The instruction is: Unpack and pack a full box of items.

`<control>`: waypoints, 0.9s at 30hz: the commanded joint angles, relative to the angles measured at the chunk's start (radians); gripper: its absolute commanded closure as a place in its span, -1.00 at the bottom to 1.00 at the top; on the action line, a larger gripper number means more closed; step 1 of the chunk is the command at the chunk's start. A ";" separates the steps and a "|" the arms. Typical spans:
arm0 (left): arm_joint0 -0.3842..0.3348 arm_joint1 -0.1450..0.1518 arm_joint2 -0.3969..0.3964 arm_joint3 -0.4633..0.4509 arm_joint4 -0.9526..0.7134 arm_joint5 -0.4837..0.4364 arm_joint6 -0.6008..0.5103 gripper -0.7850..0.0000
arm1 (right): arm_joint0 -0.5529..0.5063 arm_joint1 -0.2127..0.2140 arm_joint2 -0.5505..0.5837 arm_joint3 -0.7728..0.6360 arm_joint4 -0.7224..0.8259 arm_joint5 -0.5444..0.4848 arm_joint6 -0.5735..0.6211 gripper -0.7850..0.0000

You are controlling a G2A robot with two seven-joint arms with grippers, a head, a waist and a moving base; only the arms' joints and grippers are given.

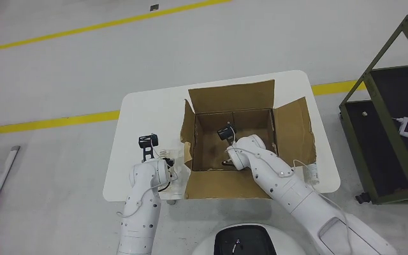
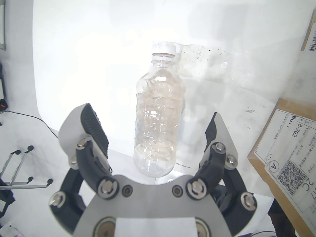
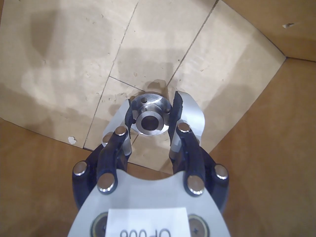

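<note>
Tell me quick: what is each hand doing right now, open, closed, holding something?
Left hand: open around a clear bottle, not gripping it.
Right hand: part open, closing on a metal flange inside the box.

On my feed the open cardboard box [image 1: 233,137] reads plain brown, its inner floor a paler tan, and one flap carries a white label [image 2: 291,154] with black print. The rounded table [image 1: 146,115] is white, flecked with small dark scuffs. The ribbed plastic bottle [image 2: 158,114] is clear and colourless. The ring-shaped metal flange [image 3: 145,102] is shiny silver-grey with a dark bore. The left gripper [image 2: 151,114] and right gripper [image 3: 151,101] both show pale grey fingers with black ribbed pads [image 2: 95,127]. The floor [image 1: 64,76] is grey, crossed by yellow stripes [image 1: 95,27].
</note>
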 commanded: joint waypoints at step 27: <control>0.000 0.000 0.000 0.000 0.000 0.000 0.000 -1.00 | -0.034 -0.008 0.069 -0.079 -0.004 0.002 -0.063 1.00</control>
